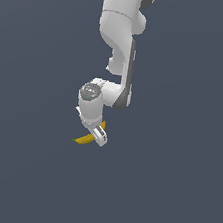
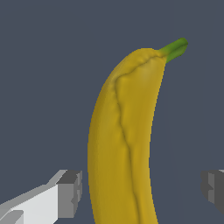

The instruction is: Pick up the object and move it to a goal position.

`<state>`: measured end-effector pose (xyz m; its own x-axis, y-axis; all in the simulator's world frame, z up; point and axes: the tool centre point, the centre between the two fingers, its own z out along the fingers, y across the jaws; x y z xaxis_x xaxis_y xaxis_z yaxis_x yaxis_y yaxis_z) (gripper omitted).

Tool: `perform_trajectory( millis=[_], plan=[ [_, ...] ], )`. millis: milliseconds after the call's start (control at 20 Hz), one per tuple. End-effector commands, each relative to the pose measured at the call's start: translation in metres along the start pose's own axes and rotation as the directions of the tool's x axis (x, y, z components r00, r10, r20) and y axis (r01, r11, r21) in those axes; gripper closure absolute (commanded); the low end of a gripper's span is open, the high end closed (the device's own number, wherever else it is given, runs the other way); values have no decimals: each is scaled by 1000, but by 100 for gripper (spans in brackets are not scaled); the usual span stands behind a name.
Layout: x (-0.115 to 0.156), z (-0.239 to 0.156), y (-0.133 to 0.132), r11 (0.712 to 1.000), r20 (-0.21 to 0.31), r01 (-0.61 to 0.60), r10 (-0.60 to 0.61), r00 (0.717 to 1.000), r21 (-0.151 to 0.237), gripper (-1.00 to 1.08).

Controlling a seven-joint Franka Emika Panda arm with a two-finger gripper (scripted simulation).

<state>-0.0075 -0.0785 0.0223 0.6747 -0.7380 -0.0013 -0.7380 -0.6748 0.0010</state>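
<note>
The arm reaches down over a plain dark surface (image 1: 172, 193), and the gripper (image 1: 98, 135) sits low over the banana (image 1: 84, 139), whose yellow body pokes out toward the exterior view's left from under the white fingers. In the wrist view the banana (image 2: 122, 144) runs lengthwise between the two fingers, its green stem (image 2: 175, 47) pointing away from the camera. One pad (image 2: 70, 194) stands just beside the peel with a thin strip of background between them, and the other finger (image 2: 213, 189) is well apart from the fruit, so the jaws are spread and nothing is clasped.

The step in hand looks like the end of the approach: the fingers straddle the fruit, and the grasp itself is not yet made. (Whether the tips are low enough to catch the banana at its widest cannot be read from either view.)

The next move calls for closing the fingers squarely across the banana's width. The fruit lies nearer one pad than the other, so it may slide or turn a little as the jaws meet. After that comes the lift and the carry. No goal marker shows in either view.
</note>
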Motion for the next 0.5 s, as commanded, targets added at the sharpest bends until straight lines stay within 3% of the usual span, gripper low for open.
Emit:
perform_trajectory(
  millis=[0, 50, 100, 450],
  plan=[
    [1, 3, -1, 1000, -1, 0, 0, 1000, 1, -92],
    [1, 4, -1, 1000, -1, 0, 0, 1000, 1, -92],
    [1, 4, -1, 1000, -1, 0, 0, 1000, 1, 108],
    [1, 4, -1, 1000, -1, 0, 0, 1000, 1, 108]
  ],
)
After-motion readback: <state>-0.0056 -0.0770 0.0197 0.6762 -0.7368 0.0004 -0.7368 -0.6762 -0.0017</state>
